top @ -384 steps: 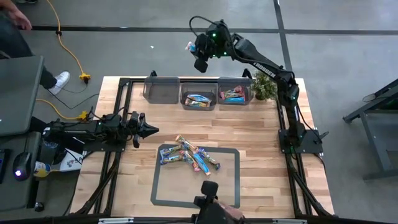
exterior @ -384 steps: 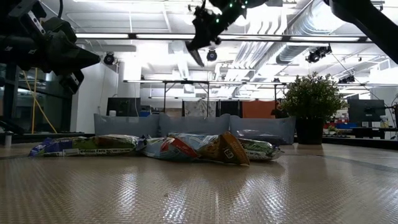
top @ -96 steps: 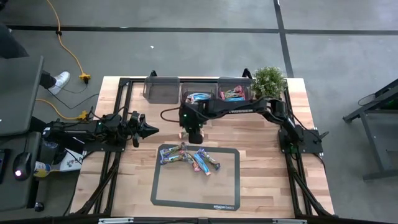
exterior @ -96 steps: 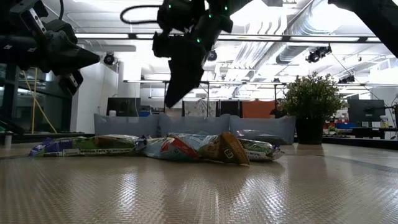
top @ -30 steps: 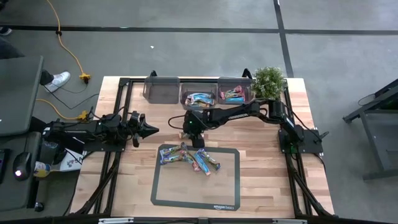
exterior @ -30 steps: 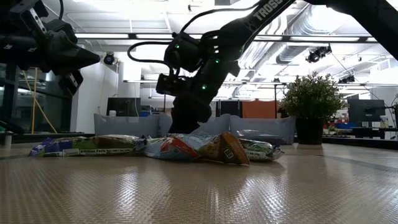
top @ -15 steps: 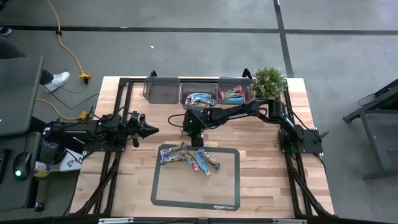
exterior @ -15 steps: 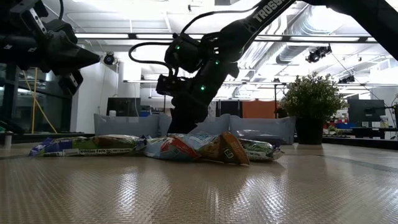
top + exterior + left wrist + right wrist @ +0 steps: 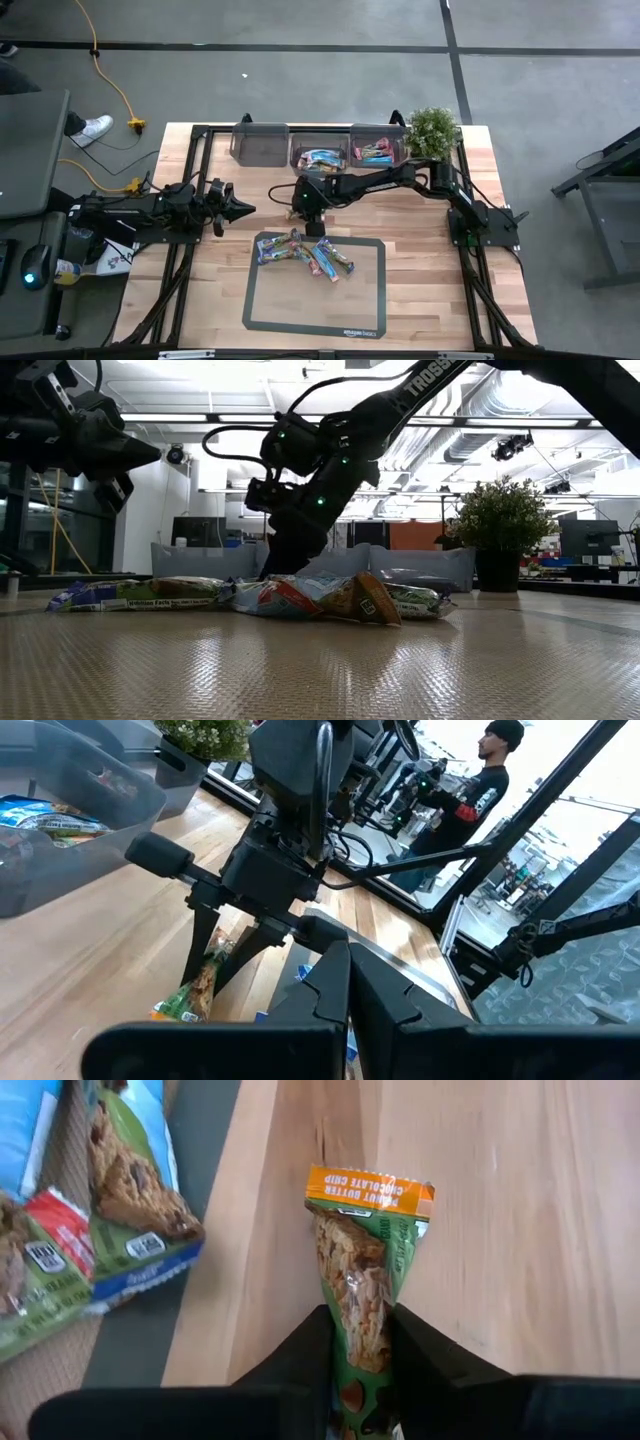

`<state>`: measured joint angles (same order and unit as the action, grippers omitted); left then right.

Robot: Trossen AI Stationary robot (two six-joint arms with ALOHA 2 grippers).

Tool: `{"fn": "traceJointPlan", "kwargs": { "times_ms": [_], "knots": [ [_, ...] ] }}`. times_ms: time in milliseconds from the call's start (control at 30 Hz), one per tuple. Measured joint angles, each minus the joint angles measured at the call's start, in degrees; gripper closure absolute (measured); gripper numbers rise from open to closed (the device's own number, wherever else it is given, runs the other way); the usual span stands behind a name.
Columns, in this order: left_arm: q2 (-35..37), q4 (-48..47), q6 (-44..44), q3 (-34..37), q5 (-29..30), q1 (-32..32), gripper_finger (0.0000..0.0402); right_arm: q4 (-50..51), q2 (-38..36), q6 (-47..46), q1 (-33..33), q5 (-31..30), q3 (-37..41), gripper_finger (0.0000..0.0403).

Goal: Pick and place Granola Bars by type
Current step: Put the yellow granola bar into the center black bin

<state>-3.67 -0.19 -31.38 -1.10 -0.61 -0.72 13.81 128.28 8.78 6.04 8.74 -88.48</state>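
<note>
From above, you are looking at a job that is partly done. Three clear bins are sitting along the far edge of the tabletop (image 9: 400, 250): the left bin (image 9: 259, 143) is showing nothing inside, the middle bin (image 9: 320, 158) is holding blue-wrapped bars, and the right bin (image 9: 378, 152) is holding pink and blue ones. A pile of Granola Bars (image 9: 305, 252) is waiting on the grey-bordered mat (image 9: 370, 290) near the middle of the tabletop, so I judge most of the sorting is ahead of you. The right hand (image 9: 305, 212) is reaching down at the far edge of that pile. The left hand (image 9: 238, 207) is hanging over the left side of the tabletop, well apart from the bars.

From tabletop height, the right hand (image 9: 285, 560) is coming down just behind the row of bars (image 9: 250, 596), with the bins (image 9: 320, 563) and a potted plant (image 9: 498, 525) beyond.

In the left wrist view, you are seeing the right hand (image 9: 215, 965) with its fingers straddling one bar (image 9: 200, 985). Your own left hand is shut. A person (image 9: 470, 795) is standing in the room behind.

In the right wrist view, the two fingers (image 9: 300, 1355) are closing on either side of an orange-and-green bar (image 9: 365, 1270) lying on bare wood just outside the mat. They look pressed against the wrapper, which is not yet lifted.
</note>
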Motion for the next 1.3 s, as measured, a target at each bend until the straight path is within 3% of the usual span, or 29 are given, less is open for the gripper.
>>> {"fn": "traceJointPlan", "kwargs": {
  "times_ms": [633, 1300],
  "knots": [
    [0.0, 0.0, 0.0, 0.0, 0.0, 0.0, 0.0401, 0.9, 0.1, 0.2, 1.1, -1.7, -9.9, 0.0336],
    [0.0, 0.0, 0.0, 0.0, 0.0, 0.0, 0.0401, 3.8, -0.2, -1.3, 8.4, -3.6, -34.2, 0.0336]
  ]
}}
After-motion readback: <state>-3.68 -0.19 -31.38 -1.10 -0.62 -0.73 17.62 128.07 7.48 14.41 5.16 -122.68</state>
